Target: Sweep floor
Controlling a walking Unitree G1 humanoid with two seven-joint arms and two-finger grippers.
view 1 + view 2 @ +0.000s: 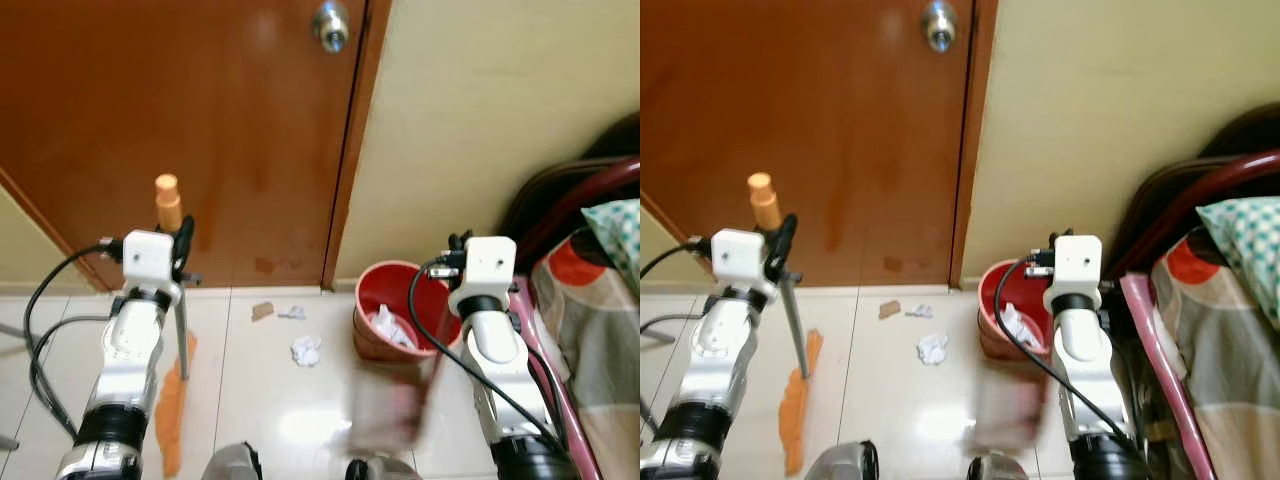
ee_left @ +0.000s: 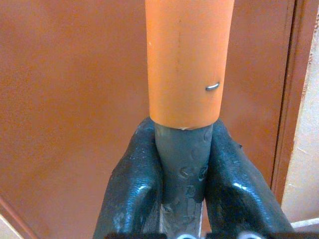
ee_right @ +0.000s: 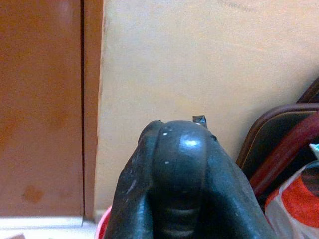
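My left gripper (image 1: 184,238) is shut on the broom's grey pole (image 2: 182,164), just below its orange end cap (image 1: 167,198). The pole runs down to the orange broom head (image 1: 171,408), which rests on the white tiles at my left. My right gripper (image 3: 180,164) is shut on a dark rounded handle. Below that arm hangs a blurred greyish-red shape (image 1: 388,402), apparently the dustpan. A crumpled white paper (image 1: 306,350), a small white scrap (image 1: 292,313) and a brown scrap (image 1: 262,311) lie on the floor before the door.
A red bin (image 1: 385,272) with white paper inside stands against the cream wall, right of the brown door (image 1: 200,120). A bed with a patterned cover (image 1: 590,330) and a dark red frame (image 1: 570,195) crowds the right side. Black cables loop off both arms.
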